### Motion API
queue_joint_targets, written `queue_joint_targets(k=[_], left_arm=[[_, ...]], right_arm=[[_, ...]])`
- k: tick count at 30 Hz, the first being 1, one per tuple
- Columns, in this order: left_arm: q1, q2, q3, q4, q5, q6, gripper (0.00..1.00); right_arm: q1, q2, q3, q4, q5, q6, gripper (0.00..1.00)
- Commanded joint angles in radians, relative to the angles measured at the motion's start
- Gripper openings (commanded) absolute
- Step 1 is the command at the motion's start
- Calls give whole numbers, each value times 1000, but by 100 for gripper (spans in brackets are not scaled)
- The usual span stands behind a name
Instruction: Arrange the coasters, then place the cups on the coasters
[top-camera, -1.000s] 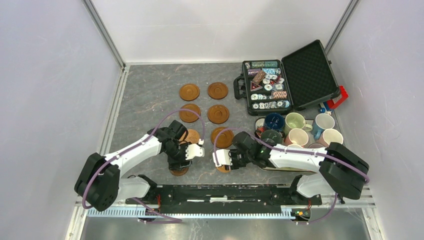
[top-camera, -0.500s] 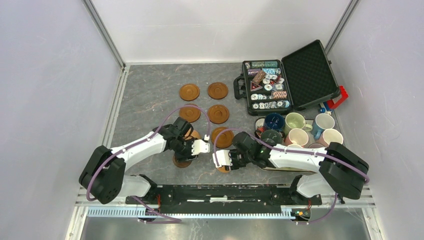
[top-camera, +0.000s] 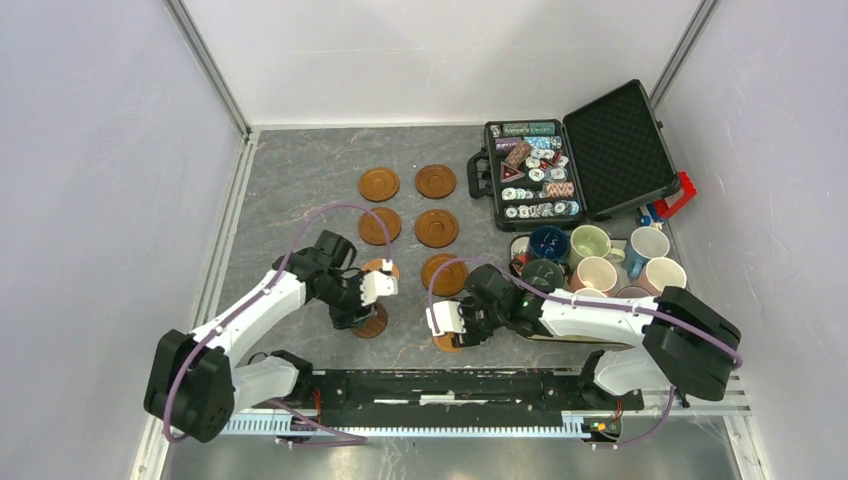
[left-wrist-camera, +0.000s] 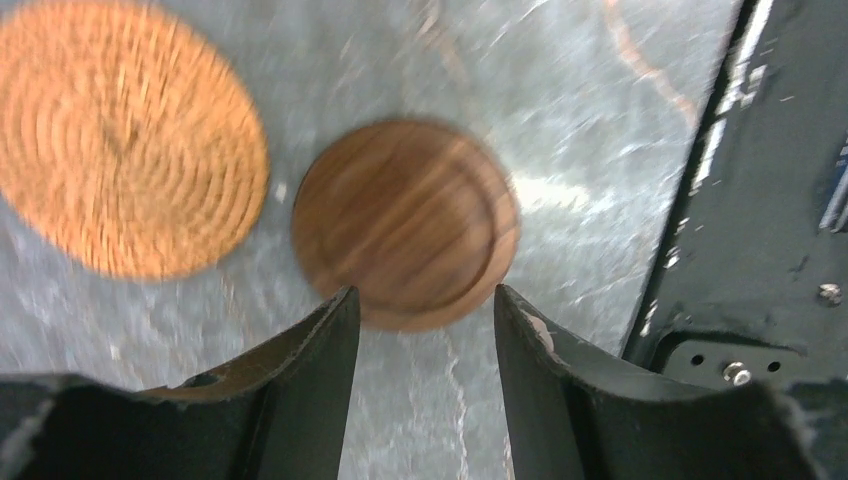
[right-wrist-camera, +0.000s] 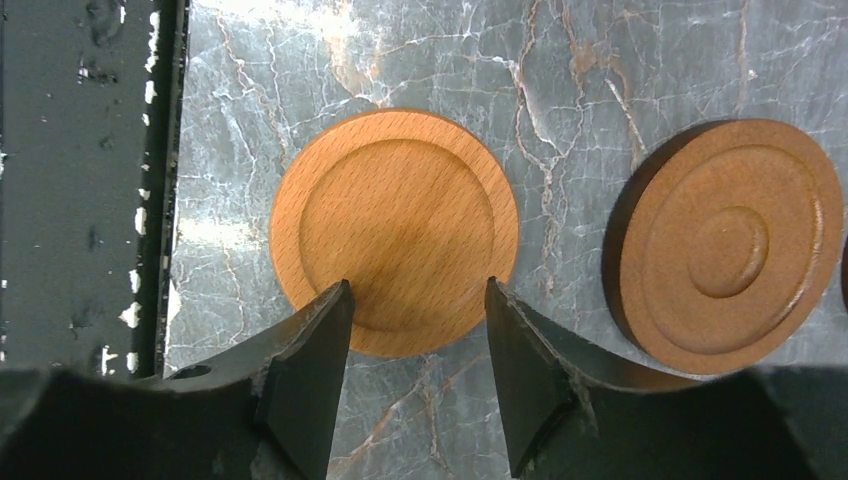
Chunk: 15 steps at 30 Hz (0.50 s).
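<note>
The left arm (top-camera: 262, 298) has swung its elbow out toward the left wall since a second ago. The dark brown coaster (top-camera: 371, 322) under it now lies farther from the black base rail (top-camera: 450, 385) than it did then, closer to the column of coasters beyond it. The right arm (top-camera: 600, 315) is about where it was.

Seen from its own wrist, the left gripper (left-wrist-camera: 418, 308) has its jaws apart and clasps nothing. The dark brown coaster lies flat on the grey marble table (top-camera: 290, 200) just past the fingertips, its near edge showing in the gap, and it is wider than that gap. Whether the fingers touch it I can't tell. A lighter ringed coaster (left-wrist-camera: 120, 140), blurred, lies close beside it without touching.

The right gripper (right-wrist-camera: 415, 300) is likewise spread and holds nothing. Its two fingertips overlap the near edge of a light orange coaster (right-wrist-camera: 395, 230) with a raised rim, which lies flat near the rail; contact can't be made out. A brown ringed coaster (right-wrist-camera: 725, 245) lies beside it with a strip of table between.

From above, the coasters form two columns, running from a far left coaster (top-camera: 378, 184) and a far right coaster (top-camera: 436, 181) down to the two under the grippers. The cups stand bunched at the right side of the table, well apart from the coasters, among them a dark blue cup (top-camera: 549, 243), a pale green cup (top-camera: 590, 241), a light blue cup (top-camera: 648, 243) and a pink cup (top-camera: 596, 273). An open poker chip case (top-camera: 530, 175) lies just beyond them.
</note>
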Motion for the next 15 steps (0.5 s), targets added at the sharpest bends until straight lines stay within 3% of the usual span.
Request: queue_joint_targets(k=[1,8,15], left_arm=[[173,48,18,-49,12,88,60],[223,132,0,30,-3,139,63],[145,144,-22,36,17,172,61]], right_arm=[[-3,-9,-16,-105,-27,54,60],[-22,-42,-6,-113,-42,54,64],[-35,-26,-26,-95,-18,55,61]])
